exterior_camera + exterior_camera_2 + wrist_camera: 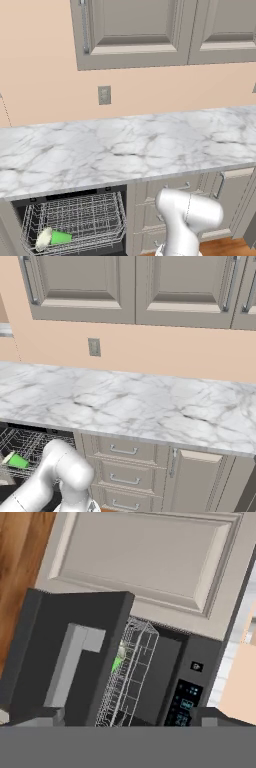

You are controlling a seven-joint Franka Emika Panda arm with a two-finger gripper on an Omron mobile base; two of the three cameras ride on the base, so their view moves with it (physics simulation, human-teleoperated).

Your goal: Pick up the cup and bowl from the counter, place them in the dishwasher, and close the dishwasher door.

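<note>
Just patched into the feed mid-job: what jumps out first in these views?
The open dishwasher under the marble counter, its wire rack holding the green cup lying on its side with the pale bowl against it. In the hand view, the black dishwasher door with its grey bar handle stands partly open, just ahead of the gripper.

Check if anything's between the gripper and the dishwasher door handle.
Nothing visible. In the hand view the handle on the door lies directly ahead of the open jaws, with the cup already lying in the rack.
</note>
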